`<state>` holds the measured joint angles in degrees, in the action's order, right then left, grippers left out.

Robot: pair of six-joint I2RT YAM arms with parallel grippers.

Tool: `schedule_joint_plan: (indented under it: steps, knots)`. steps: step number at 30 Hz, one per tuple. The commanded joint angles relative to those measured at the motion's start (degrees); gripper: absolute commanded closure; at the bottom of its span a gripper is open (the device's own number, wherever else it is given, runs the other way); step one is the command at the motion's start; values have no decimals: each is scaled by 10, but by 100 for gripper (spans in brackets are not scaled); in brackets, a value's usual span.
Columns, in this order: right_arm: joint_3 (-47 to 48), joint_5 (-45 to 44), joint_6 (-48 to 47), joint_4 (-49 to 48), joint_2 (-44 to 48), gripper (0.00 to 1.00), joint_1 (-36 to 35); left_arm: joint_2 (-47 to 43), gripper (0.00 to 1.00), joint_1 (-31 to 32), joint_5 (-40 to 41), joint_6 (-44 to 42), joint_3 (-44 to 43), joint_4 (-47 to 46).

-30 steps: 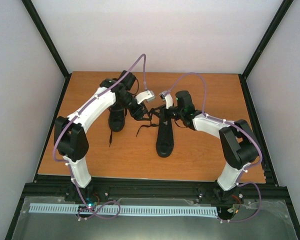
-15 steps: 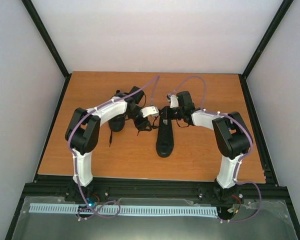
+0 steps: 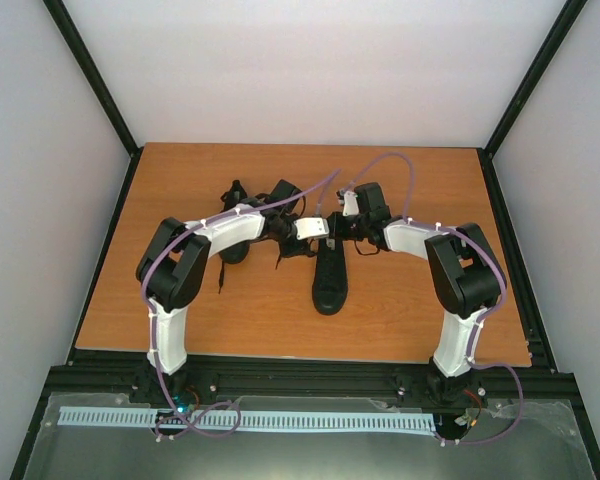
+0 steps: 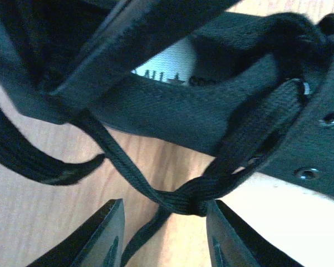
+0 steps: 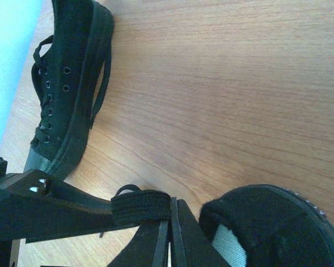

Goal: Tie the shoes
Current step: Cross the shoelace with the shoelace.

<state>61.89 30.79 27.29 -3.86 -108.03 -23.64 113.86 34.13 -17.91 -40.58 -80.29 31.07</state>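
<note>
The table [image 3: 410, 180] carries both shoes. The centre shoe [image 3: 330, 280] lies between the two arms, toe pointing at the near edge. The second shoe [image 3: 234, 248] lies just left of it, with the left arm crossing over its middle. Both wrists meet above the heel end of the centre shoe.

Left gripper [image 4: 166, 203]: released, jaws partly apart. A twisted crossing of laces [image 4: 190, 201] hangs between the fingertips, close to one finger. It is not clamped. Behind it, the eyelet row and the white insole label of the centre shoe are visible.

Right gripper [image 5: 170, 222]: clenched, fingers pressed together. A flat stretch of lace [image 5: 140, 207] is pinched at the tips. The open heel of the centre shoe sits just beside the fingers, and the second shoe lies well apart on the bare wood
</note>
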Motion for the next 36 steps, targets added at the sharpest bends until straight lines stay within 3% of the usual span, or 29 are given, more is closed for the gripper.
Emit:
schedule_joint_plan:
  steps: [1, 16, 23, 29, 36]
  knots:
    - [1, 5, 5, -5, 10, 97, -2, 15, 59, 5, 20, -12, -6, -63]
    - [1, 1, 16, -3, 17, 97, -1, 25, 58, 13, -22, -18, 11, -64]
    - [-1, 3, 28, -1, 23, 97, 1, 7, 51, 15, -59, -41, 38, -71]
    - [-2, 11, 53, -1, 35, 97, 2, -17, 63, 16, -50, -32, 65, -130]
    - [-2, 10, 61, 2, 35, 97, 2, 6, 66, 22, -29, -25, 65, -159]
